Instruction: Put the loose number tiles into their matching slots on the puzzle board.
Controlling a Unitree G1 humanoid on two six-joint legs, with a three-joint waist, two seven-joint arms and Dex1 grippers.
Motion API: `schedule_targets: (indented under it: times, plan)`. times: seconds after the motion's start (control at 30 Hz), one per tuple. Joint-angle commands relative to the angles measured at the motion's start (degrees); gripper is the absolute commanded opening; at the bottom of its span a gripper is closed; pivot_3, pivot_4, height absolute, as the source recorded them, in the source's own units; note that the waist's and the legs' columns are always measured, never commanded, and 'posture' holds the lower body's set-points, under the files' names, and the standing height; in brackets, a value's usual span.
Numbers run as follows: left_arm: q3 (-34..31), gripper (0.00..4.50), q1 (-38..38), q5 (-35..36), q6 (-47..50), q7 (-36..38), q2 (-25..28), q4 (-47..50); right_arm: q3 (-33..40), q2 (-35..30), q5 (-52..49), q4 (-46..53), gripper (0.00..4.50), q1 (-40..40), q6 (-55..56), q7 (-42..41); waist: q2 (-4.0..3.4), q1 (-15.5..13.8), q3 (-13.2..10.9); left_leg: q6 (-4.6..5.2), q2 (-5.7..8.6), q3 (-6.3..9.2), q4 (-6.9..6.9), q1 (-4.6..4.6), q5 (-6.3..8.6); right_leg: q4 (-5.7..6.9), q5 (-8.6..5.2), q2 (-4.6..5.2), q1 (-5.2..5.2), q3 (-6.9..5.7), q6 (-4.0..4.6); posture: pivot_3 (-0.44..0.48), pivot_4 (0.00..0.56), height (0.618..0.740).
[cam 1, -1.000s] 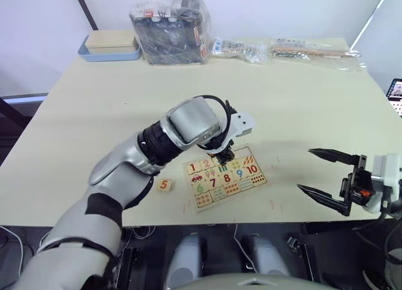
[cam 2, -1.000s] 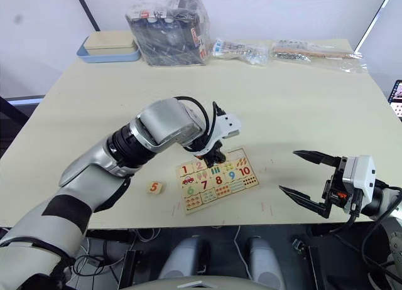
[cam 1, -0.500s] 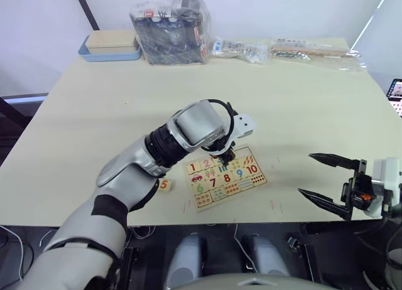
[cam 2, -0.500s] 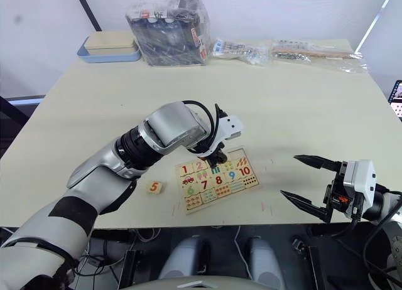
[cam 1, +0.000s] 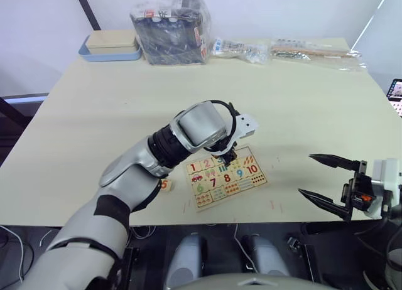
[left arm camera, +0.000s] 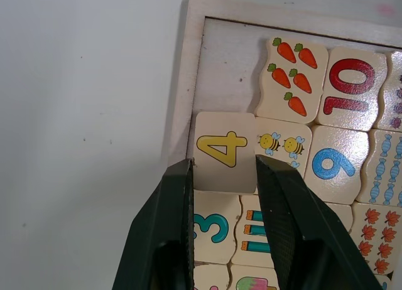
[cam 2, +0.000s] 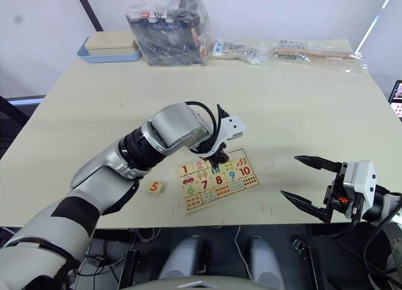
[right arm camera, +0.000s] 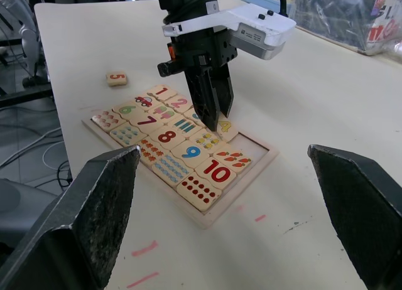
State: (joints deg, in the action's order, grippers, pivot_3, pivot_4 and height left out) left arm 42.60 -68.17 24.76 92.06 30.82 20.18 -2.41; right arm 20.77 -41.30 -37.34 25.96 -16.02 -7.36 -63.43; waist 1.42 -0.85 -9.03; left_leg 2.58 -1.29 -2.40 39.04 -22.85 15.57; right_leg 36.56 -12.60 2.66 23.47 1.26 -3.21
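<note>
Wooden and pale, your puzzle board lies flat near the front edge of the big table. Your left gripper points down at the board's top row, fingers pinching the yellow 4 tile, which sits tilted at the empty slot next to the 3. Your right gripper floats off at the board's 3 o'clock, well apart, fingers spread wide, holding nothing. At the board's 9 o'clock, the little 5 tile waits loose on the table.
</note>
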Motion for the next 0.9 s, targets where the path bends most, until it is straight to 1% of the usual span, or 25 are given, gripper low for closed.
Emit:
schedule_targets:
  times: [0.03,0.9]
  plan:
    - [-0.9,0.95,0.5,-0.4,-0.6,0.1,-0.5,0.1,1.6,0.0,-1.0,1.8,4.5,-0.3,0.4,0.2,0.0,0.0,0.0,0.0,0.0,0.0,0.0,0.0,0.0,0.0,0.0,0.0,0.0,0.0,0.0,0.0,0.15,0.74]
    - [-1.7,0.95,1.0,-0.3,0.0,0.4,-1.1,0.3,0.9,0.0,-0.8,2.0,4.5,-0.3,0.3,0.5,-0.02,-0.1,0.0,0.02,0.01,0.02,0.03,0.0,0.01,0.0,0.0,0.01,-0.03,-0.02,0.0,0.0,0.15,0.74]
